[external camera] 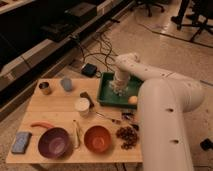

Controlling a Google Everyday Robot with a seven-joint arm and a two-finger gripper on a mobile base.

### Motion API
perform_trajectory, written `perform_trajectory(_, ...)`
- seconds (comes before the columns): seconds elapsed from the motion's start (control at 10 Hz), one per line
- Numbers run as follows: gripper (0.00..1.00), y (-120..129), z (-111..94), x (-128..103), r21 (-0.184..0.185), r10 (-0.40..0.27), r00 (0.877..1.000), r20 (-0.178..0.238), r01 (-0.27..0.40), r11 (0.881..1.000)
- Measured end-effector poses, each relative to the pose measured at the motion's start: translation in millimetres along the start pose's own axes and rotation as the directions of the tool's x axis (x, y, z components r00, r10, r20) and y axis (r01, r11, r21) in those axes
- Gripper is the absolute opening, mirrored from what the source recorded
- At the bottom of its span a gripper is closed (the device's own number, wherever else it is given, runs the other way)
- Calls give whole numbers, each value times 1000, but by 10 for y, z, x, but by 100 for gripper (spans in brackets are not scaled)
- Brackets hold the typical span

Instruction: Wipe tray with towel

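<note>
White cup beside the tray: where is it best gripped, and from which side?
Likely by its upper wall, coming from above: the white cup stands upright, round and open-topped, with bare table left of it in the picture. The gripper is down in the green tray, apart from the cup.

White arm [155, 82] forward, claw [119, 90] low at its end
</note>
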Motion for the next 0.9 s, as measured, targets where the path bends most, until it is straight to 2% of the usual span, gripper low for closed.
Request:
perform_trajectory(0.2,0,-172,-12,33,25,24,1000,-11,-24,999)
perform_trajectory(0.5,0,-519,-81,242,70,77,997,-31,-75,995)
perform_trajectory(0.7,0,-871,-142,459,122,133,990,-40,-128,984)
perform_trajectory(0.9,0,-998,-201,536,152,165,986,-36,-158,976)
